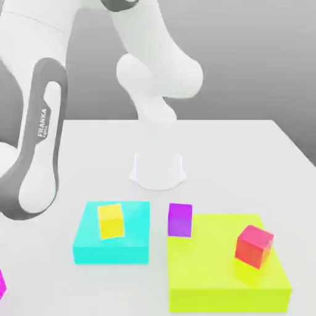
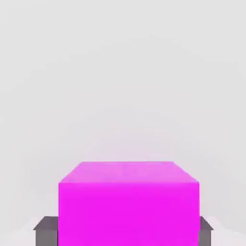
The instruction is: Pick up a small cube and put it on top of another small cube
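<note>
- Magenta cube (image 2: 129, 211) – between the jaws of the gripper (image 2: 123, 231), which are closed in on two opposite sides, touching it; that grip looks meant for a lift.
- It lies off to the exterior view's left of the cyan block (image 1: 112, 254), well apart from it.
- Its sides sit square to the jaws, probably to stop it twisting; I can't make out a long axis.
- Yellow cube (image 1: 111, 221) – on top of the cyan block, raised, a possible stacking target; which cube is meant, I can't tell.
</note>
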